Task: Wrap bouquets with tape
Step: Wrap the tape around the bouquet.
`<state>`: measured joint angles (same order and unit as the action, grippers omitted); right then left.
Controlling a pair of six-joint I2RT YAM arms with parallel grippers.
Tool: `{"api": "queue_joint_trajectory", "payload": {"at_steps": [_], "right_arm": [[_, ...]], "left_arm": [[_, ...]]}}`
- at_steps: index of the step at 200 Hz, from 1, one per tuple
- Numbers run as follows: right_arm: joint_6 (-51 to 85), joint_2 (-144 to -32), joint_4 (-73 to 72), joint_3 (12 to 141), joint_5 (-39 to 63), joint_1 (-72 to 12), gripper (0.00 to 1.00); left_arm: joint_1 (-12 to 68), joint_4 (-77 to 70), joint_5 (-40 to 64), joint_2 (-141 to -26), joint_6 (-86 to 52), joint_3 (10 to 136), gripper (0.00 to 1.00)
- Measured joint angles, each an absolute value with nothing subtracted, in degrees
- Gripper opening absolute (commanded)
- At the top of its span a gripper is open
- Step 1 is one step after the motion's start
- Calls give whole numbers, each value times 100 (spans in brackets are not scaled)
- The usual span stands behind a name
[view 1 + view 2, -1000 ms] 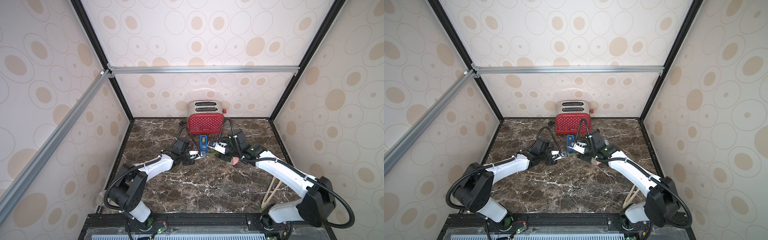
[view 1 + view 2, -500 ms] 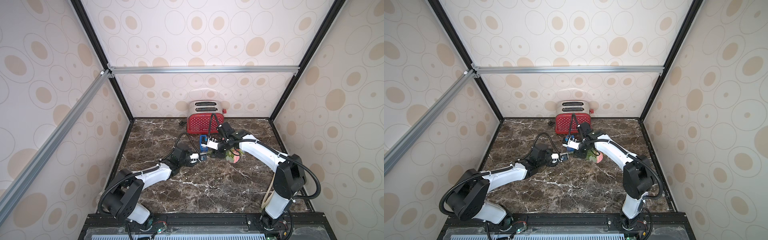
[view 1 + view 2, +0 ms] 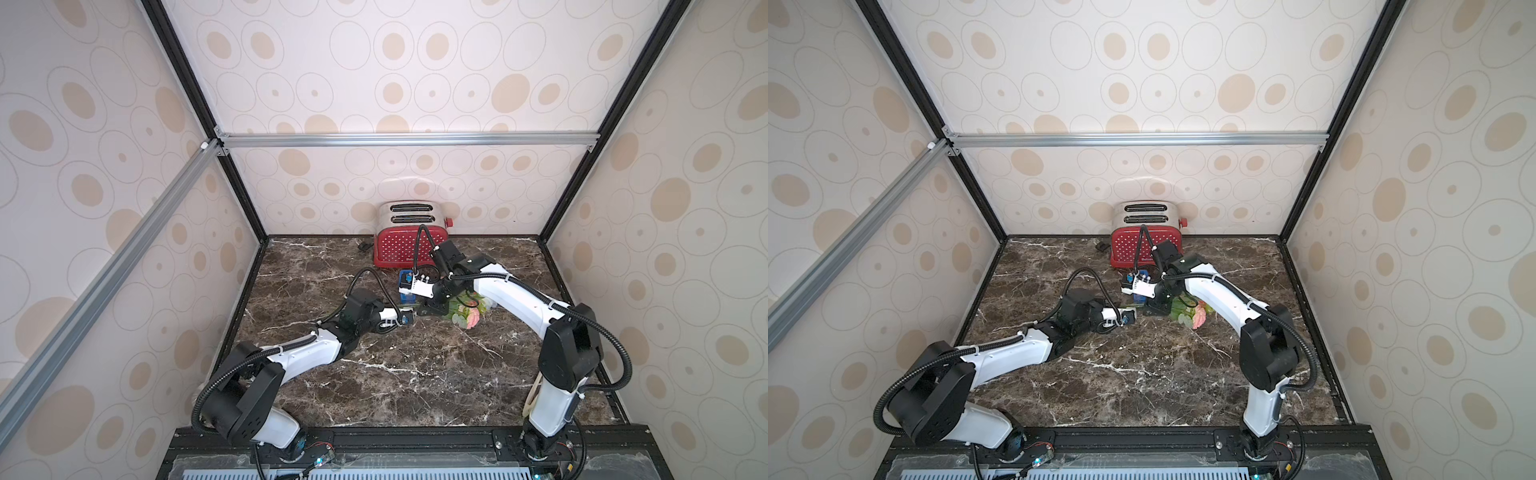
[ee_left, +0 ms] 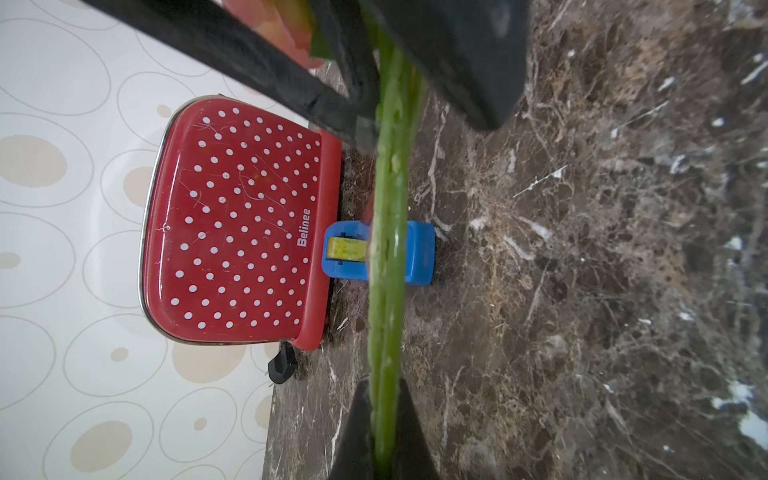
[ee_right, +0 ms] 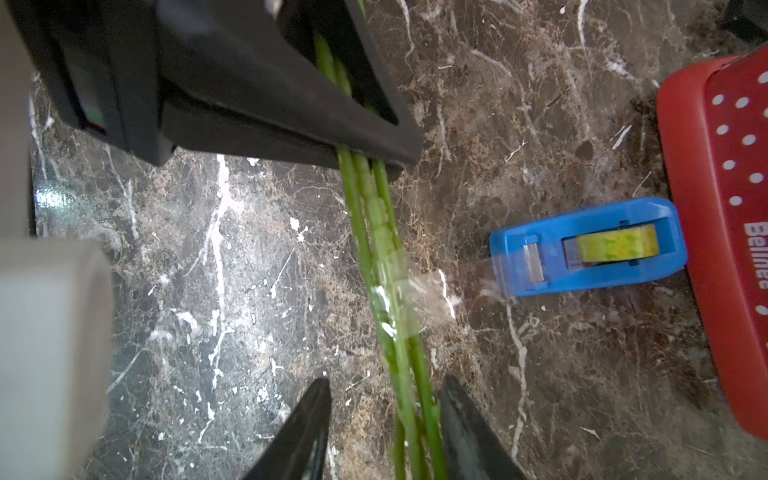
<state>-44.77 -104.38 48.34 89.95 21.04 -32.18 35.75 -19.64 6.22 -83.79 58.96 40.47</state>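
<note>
The bouquet (image 3: 467, 313) sits in the back half of the marble surface (image 3: 415, 374), near its middle, with the blooms toward the right edge. Its green stems (image 5: 374, 232) run leftward. A strip of clear tape (image 5: 432, 291) clings to them and stretches back to the blue dispenser (image 5: 540, 253), which stands just in front of the red polka-dot toaster (image 3: 399, 249) at the back edge. The left gripper (image 5: 365, 156) is pressed together, pinching the stems. The right gripper (image 5: 384, 380) straddles them nearer the blooms, its jaws spread with a gap on one side.
</note>
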Motion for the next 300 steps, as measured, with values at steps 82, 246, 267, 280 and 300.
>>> {"api": "queue_joint_trajectory", "payload": {"at_steps": [82,246,267,280,300], "right_arm": [[-4556,-10862,4947,9345,2064,-3326,14],[-5236,-9983,3575,8016,1343,-3422,0],[-5404,-9813,3188,7631,1135,-3533,0],[-5492,-9738,2939,7413,1000,-3610,0],[-5612,-9660,2576,7133,808,-3719,0]], "left_arm": [[3588,-1970,655,-8324,5951,4016,1],[3162,246,2585,-5900,4932,3977,51],[2742,447,2792,-6082,4663,4202,50],[2523,587,2939,-6344,4552,4458,49],[2265,685,3151,-6770,4442,4842,53]]}}
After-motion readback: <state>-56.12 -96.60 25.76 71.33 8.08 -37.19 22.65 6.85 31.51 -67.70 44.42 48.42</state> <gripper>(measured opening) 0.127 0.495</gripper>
